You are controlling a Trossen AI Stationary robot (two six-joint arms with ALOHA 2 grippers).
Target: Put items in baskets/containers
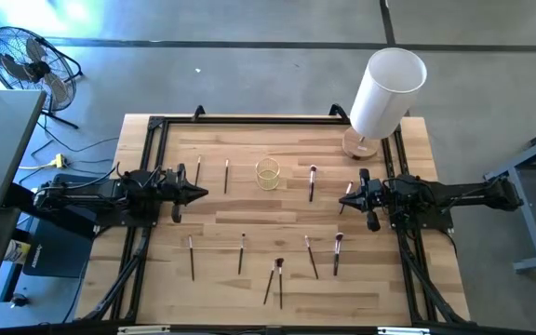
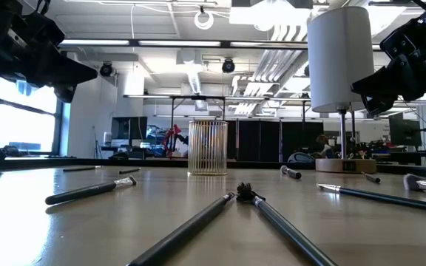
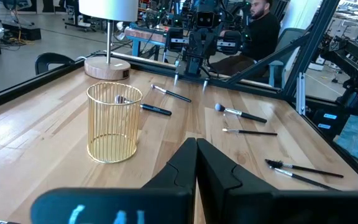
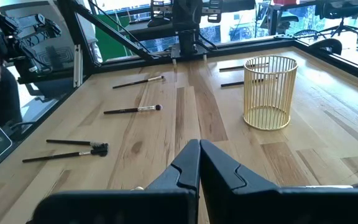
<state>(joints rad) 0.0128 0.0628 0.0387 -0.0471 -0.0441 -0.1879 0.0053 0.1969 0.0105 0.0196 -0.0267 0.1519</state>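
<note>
A small round cup of thin golden wires [image 1: 267, 174] stands upright on the wooden table, a little toward its far edge. It also shows in the left wrist view [image 3: 113, 123] and the right wrist view [image 4: 269, 92]. Several thin dark makeup brushes lie flat on the table: two left of the cup [image 1: 226, 175], two right of it [image 1: 312, 182], and several nearer the front [image 1: 280, 279]. My left gripper [image 1: 201, 193] is shut and empty, above the table left of the cup. My right gripper [image 1: 342, 199] is shut and empty, right of the cup.
A tall white cylinder on a round wooden base [image 1: 384, 93] stands at the far right corner. A black frame [image 1: 156, 126] runs along the table's edges. A person [image 3: 260, 25] sits beyond the table's right side. The wire cup and a few brushes are between the two grippers.
</note>
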